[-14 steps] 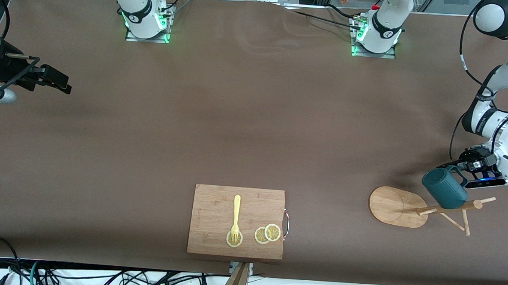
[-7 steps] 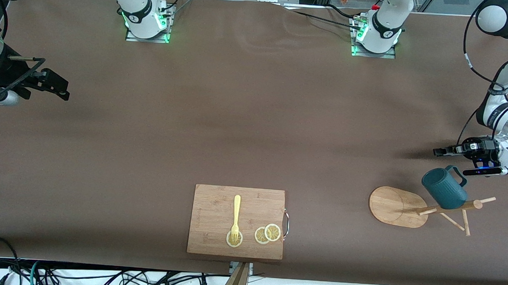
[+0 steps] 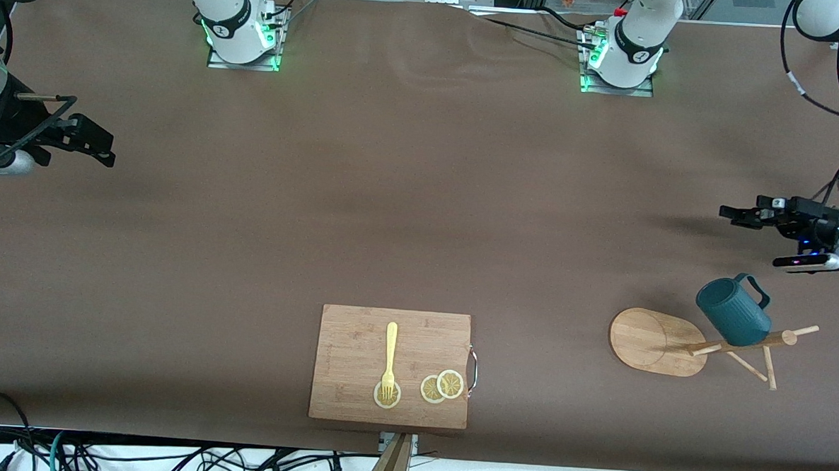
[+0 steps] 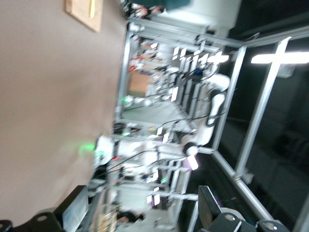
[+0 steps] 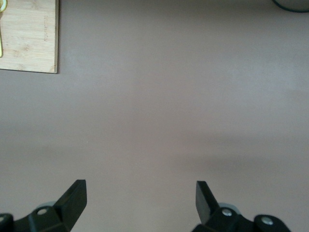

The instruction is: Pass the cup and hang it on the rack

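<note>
Counter (image 3: 420, 214) wide, brown.

Rack (image 3: 659, 341) sits toward the left arm's end, near the front camera; cup (image 3: 733, 311) hangs on a peg, mouth tilted. Looks rigid, glazed, probably slippery and breakable; the loop handle is the best hold.

Left end effector (image 3: 735, 214) hovers above the counter, wide open, empty. Right end effector (image 3: 98, 143) waits at its own end, spread wide, empty.

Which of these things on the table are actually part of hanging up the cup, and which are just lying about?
Part of the job:
- teal mug, hanging on a peg
- wooden mug tree, toward the left arm's end of the table
- left gripper, fingers open, over bare table
- right gripper, fingers open, waiting

Just lying about:
- bamboo cutting board
- yellow fork
- three lemon slices
</note>
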### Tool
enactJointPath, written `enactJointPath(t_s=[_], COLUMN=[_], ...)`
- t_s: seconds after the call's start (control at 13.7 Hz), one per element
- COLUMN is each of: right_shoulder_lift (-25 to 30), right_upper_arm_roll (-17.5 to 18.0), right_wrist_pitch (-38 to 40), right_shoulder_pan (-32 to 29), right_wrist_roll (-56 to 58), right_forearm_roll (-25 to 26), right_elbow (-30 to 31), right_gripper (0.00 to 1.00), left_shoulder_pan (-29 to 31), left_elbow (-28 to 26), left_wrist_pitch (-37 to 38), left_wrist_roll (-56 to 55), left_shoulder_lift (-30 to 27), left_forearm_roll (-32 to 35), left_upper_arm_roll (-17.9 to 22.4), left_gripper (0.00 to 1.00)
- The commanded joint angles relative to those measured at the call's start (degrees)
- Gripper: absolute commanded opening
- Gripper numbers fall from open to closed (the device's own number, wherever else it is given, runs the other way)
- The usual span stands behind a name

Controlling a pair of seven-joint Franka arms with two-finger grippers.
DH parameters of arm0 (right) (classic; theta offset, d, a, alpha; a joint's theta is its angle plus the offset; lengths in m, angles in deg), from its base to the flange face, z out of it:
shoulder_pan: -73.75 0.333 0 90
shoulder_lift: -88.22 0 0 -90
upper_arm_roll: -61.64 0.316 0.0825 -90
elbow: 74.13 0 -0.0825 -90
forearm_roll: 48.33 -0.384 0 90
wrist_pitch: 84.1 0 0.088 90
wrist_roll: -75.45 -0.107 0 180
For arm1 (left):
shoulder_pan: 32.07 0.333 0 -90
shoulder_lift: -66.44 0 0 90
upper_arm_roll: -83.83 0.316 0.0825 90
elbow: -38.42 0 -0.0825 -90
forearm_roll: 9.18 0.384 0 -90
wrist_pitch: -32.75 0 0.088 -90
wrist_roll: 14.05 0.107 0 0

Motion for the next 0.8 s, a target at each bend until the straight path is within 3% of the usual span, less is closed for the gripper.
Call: enactJointPath(t_s=[0.0, 0.15, 0.37, 0.73], right_shoulder_lift=[0.5, 0.5, 0.68, 0.5], right_upper_arm_roll=[0.39, 0.39, 0.48, 0.3], right_wrist_pitch=[-0.46, -0.55, -0.55, -0.73], right_shoulder_pan=[0.08, 0.09, 0.09, 0.0], right_wrist_roll=[1.01, 1.01, 1.01, 1.01], right_forearm_roll=[0.31, 0.13, -0.75, -0.75], right_elbow=[0.24, 0.24, 0.07, 0.07], right_gripper=[1.0, 1.0, 1.0, 1.0], left_shoulder_pan=[-1.16, -4.93, -10.37, -20.14], left_elbow=[2.39, 6.43, 8.03, 12.93], left_wrist_pitch=[0.18, 0.18, -0.87, -7.72], left_wrist_roll=[-4.2, -11.4, -18.54, -27.34], left_shoulder_lift=[-6.49, -10.0, -14.49, -19.6], left_forearm_roll=[6.98, 10.76, 13.93, 25.6], left_upper_arm_roll=[-0.68, -0.68, 0.19, 0.63], left_gripper=[1.0, 1.0, 1.0, 1.0])
